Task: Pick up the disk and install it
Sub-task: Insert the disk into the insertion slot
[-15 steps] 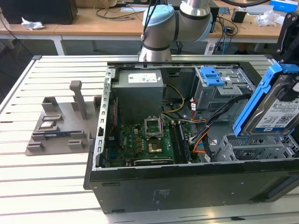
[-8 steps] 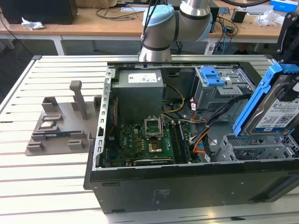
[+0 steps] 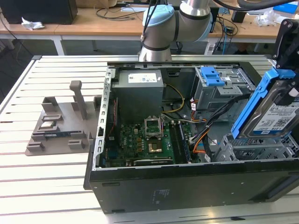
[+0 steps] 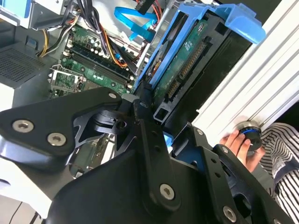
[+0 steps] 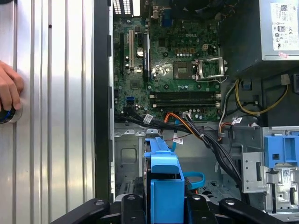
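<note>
Black end effector (image 4: 156, 121) clamped on blue-railed disk (image 3: 273, 114) above open computer case (image 3: 187, 182).

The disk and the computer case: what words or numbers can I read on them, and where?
disk: white-and-blue label, print too small to read.
power-supply box: white sticker, too blurred to read.
motherboard: white "DELL" logo; other markings too small to read reliably.
No other legible text.

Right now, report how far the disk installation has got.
Pickup looks done: the claw is shut on the disk, held tilted above the open computer case. In hand: carrying it over the metal drive cage. Left: the disk is not yet seated in the cage.
</note>
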{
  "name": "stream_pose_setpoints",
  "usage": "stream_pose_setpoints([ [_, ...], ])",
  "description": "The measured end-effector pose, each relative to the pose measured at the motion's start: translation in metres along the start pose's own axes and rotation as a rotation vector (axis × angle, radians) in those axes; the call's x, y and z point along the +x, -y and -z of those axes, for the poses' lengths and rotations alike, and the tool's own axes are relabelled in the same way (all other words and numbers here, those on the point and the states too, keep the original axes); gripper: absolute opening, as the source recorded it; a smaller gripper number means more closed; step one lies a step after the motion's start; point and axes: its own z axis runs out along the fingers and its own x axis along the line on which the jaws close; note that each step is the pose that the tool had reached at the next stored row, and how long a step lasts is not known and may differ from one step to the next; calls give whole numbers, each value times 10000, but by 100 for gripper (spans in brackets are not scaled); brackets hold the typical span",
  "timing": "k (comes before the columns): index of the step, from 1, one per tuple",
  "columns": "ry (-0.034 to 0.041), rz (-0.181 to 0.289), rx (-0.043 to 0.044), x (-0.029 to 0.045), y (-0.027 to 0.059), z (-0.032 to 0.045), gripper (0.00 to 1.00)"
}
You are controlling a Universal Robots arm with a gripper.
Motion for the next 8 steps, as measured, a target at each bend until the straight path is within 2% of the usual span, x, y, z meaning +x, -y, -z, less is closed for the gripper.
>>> stream_pose_setpoints([
  [8, 1, 11, 0, 2, -6, -85, 36],
])
